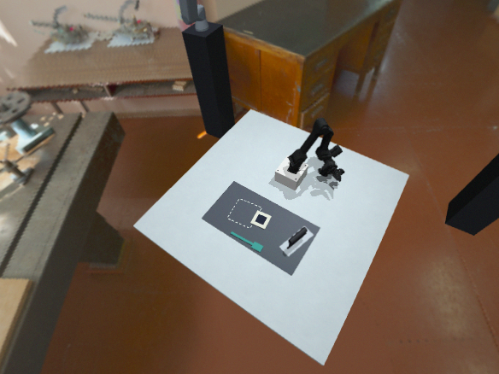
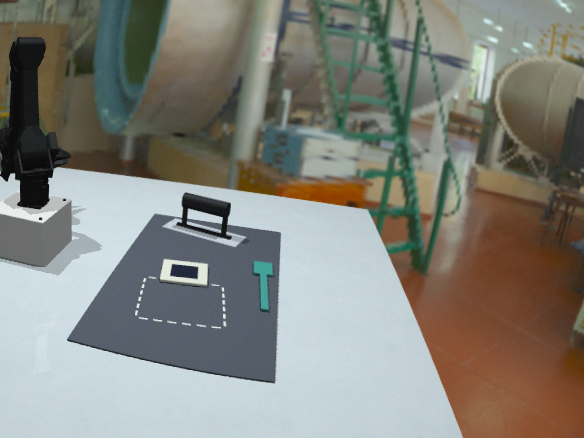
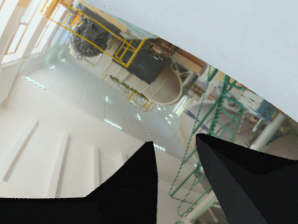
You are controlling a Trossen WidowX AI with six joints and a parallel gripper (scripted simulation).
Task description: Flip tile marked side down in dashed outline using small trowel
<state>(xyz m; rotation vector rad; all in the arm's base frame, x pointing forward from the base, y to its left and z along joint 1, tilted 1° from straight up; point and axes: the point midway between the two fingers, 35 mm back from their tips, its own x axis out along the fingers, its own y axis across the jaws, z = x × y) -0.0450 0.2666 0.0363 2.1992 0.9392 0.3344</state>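
Note:
The cream tile [image 1: 261, 219] [image 2: 184, 272] lies on the dark mat [image 1: 282, 256] [image 2: 150, 350] with its dark marked side up, touching one edge of the dashed outline [image 1: 232, 210] [image 2: 180, 324]. The small teal trowel [image 1: 247, 242] [image 2: 262, 285] lies flat on the mat beside the tile. My gripper [image 1: 337, 172] [image 3: 174, 144] hangs beside the arm's base, far from the mat. Its fingers stand a little apart with nothing between them; the wrist view shows only the table and the background.
A black-handled float on a light plate [image 1: 296, 239] [image 2: 205, 220] sits at the mat's end. The arm's white base block [image 1: 290, 176] [image 2: 30, 235] stands on the white table [image 1: 342, 256] [image 2: 350, 325]. Black posts [image 1: 209, 77] [image 1: 474, 205] stand off the table.

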